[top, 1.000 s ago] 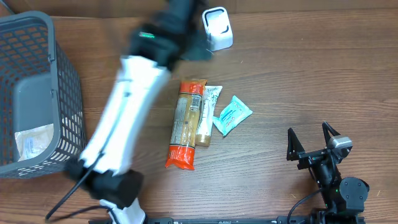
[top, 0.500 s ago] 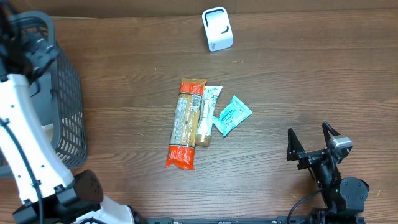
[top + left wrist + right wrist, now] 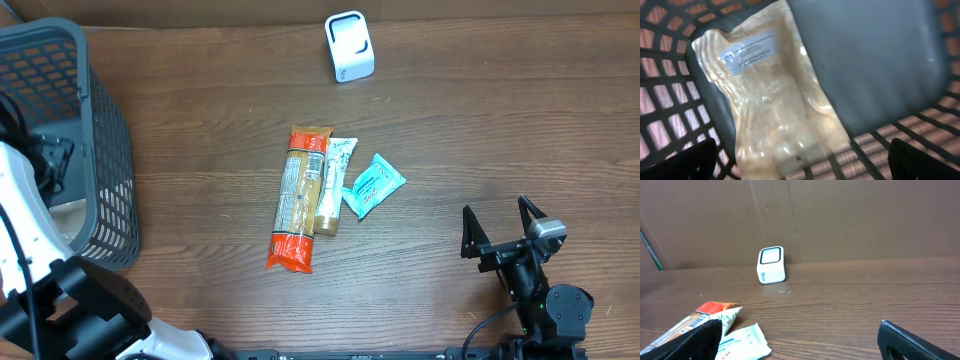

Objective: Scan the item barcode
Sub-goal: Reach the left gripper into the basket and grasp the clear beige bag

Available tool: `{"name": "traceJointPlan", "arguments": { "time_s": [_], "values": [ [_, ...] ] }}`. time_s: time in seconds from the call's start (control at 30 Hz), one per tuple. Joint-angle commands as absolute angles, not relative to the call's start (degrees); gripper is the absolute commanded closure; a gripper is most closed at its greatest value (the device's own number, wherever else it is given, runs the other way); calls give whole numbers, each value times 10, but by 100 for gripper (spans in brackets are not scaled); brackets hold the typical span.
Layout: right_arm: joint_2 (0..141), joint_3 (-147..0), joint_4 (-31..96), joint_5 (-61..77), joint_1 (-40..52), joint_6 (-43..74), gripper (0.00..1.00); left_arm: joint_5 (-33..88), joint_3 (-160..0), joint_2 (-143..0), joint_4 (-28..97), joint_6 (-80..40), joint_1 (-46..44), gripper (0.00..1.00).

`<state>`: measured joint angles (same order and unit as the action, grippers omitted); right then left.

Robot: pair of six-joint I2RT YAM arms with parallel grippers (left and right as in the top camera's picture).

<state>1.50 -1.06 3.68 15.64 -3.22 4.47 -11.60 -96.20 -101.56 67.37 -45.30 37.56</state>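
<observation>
Brown wooden table point(image 3: 500, 120) carries a white scanner point(image 3: 349, 46) at 12 o'clock and a grey basket point(image 3: 105, 130) at 9 o'clock. Three items lie at the centre: an orange packet point(image 3: 297, 198), a beige sachet point(image 3: 331, 187) touching its 3 o'clock side, and a teal sachet point(image 3: 372, 184) just beside that. My left claw point(image 3: 805, 160) hangs released inside the basket, above a clear pouch point(image 3: 775, 100) with a white label. My right claw point(image 3: 496, 215) sits at 5 o'clock, released, grasping nothing.
</observation>
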Motion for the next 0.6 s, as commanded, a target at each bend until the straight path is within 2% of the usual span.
{"name": "traceJointPlan", "arguments": {
  "time_s": [0.0, 0.33, 0.57],
  "values": [
    [13, -5, 34, 151, -30, 44, 0, -121, -904, -1017, 637, -467, 380, 0],
    [13, -5, 34, 151, -30, 44, 0, -121, -732, -1019, 474, -467, 380, 0],
    [13, -5, 34, 151, -30, 44, 0, -121, -675, -1055, 385, -463, 380, 0]
  ]
}}
